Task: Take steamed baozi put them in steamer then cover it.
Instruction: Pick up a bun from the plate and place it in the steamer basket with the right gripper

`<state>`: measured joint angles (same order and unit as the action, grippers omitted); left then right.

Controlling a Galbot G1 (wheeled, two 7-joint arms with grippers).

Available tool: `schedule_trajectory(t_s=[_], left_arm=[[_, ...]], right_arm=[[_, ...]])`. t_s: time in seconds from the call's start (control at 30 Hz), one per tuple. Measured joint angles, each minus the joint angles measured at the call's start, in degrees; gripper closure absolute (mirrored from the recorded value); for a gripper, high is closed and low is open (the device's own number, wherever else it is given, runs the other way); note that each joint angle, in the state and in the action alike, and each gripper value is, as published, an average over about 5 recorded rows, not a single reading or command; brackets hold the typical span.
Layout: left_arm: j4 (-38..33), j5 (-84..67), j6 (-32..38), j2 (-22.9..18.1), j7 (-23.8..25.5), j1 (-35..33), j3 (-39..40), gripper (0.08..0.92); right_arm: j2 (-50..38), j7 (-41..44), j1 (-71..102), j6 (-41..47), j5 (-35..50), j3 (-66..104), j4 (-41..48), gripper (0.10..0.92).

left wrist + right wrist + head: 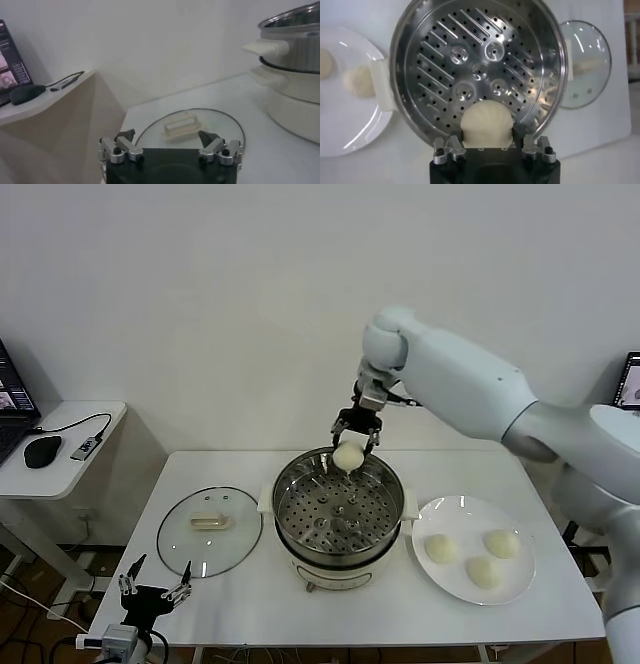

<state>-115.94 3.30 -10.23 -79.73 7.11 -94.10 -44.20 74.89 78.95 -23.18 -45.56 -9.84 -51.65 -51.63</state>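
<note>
So the right gripper is hanging over the far rim of the round shiny steel steamer pot with the cream-white base, and its jaws are closed snugly around one smooth round cream-white bun; the head view is showing the bun sitting just above the pot's back edge, not down on the tray; the right wrist view is giving the better look, since from there the held bun is filling the gap between the two fingers and the perforated steel tray inside the pot is lying bare below it, holes and slots all visible; the other three cream-white buns are sitting on the flat round white plate just beside the pot on the robot's right, and the wrist camera is only catching two of them at the edge; the round glass lid with a cream handle is lying flat on the white table on the pot's other side; the left gripper is parked low by the table's near left corner, jaws wide open and gripping nothing; its own wrist view is showing the lid's handle close up past its spread fingers, plus a black mouse on the white side desk.
</note>
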Motion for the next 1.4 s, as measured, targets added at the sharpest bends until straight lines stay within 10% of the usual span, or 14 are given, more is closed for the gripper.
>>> schedule_trajectory(t_s=[0.93,1.4], left_arm=[[1.3,-0.1,-0.3,0.3,-0.1,0.3,0.6,0.177],[0.9,-0.2,-1.2,0.6,0.5,0.4,0.6,0.177]], right_arm=[[5.0,-7.7,8.3,-1.6,-13.8,4.7,7.0,0.404],[3.3,-7.4,6.6,2.1,-9.7,4.3,5.6,0.203]])
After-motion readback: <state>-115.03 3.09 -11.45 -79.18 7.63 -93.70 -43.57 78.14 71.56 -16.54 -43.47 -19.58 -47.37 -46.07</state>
